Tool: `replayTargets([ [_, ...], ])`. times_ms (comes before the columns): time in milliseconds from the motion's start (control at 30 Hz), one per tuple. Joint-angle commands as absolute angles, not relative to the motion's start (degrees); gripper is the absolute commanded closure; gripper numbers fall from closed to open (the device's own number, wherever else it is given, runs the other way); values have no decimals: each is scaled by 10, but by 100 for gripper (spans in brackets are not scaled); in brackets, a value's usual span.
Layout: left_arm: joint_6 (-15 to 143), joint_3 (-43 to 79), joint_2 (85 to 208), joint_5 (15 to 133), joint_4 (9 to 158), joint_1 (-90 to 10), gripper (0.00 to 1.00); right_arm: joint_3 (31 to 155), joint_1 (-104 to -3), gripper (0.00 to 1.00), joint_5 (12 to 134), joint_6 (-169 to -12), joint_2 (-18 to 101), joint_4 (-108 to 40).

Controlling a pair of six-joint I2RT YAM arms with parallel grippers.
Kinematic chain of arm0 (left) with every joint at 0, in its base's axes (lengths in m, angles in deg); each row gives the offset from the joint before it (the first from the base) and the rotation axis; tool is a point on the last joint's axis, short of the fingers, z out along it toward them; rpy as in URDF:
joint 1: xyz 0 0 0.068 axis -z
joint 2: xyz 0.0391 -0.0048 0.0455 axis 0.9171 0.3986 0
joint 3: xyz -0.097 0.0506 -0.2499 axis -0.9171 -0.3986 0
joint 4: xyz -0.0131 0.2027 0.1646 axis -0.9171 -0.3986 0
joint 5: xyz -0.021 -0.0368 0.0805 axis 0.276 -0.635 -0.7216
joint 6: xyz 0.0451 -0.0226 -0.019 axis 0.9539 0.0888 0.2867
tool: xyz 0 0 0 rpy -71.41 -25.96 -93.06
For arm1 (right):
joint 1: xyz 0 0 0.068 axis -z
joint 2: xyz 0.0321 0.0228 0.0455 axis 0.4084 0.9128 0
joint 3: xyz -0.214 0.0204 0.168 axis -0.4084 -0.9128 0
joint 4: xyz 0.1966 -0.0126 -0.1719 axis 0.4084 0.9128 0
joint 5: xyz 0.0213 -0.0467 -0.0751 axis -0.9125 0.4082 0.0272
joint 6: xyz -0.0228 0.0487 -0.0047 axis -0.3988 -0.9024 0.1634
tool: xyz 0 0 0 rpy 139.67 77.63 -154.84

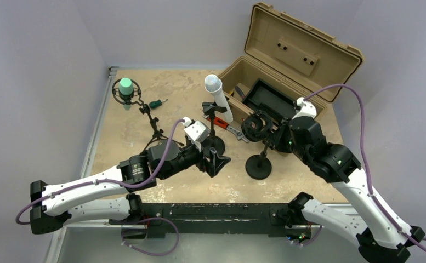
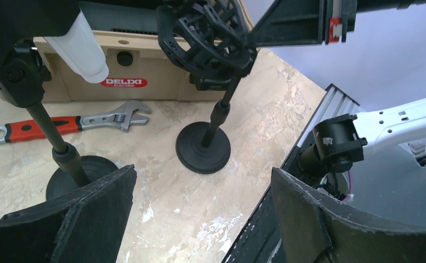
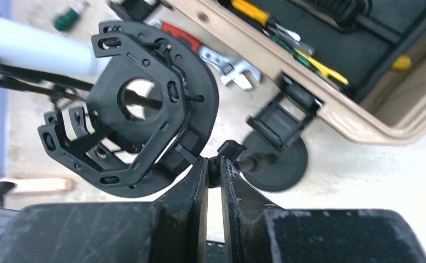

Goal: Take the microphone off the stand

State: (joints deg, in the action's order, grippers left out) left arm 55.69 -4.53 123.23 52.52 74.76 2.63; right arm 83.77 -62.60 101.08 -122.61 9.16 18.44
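Observation:
A white microphone [image 1: 217, 94] with a mesh head sits tilted in the clip of the middle stand [image 1: 213, 125]; its lower end shows in the left wrist view [image 2: 81, 49]. My left gripper [image 1: 217, 161] is open and empty, high beside that stand, jaws wide apart [image 2: 202, 186]. My right gripper [image 1: 273, 137] is shut on the stem of a second stand just under its empty black shock mount [image 3: 139, 109], fingers pinching the joint [image 3: 214, 164]. A green microphone [image 1: 125, 86] sits in a shock mount on a tripod at the back left.
An open tan tool case [image 1: 287, 71] stands at the back right, with tools inside [image 3: 309, 33]. A red-handled wrench [image 2: 62, 123] lies in front of it. A green screwdriver [image 1: 157, 103] lies near the tripod. The second stand's base [image 1: 259, 166] is near the front edge.

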Motion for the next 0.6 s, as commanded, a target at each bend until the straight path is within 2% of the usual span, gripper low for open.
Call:
replayTargets([
  [0, 565, -23, 1254, 529, 753, 27, 10, 764, -624, 91, 1013, -1230, 98, 367],
  [567, 544, -11, 1264, 504, 727, 27, 9, 728, -621, 90, 980, -1268, 93, 265],
])
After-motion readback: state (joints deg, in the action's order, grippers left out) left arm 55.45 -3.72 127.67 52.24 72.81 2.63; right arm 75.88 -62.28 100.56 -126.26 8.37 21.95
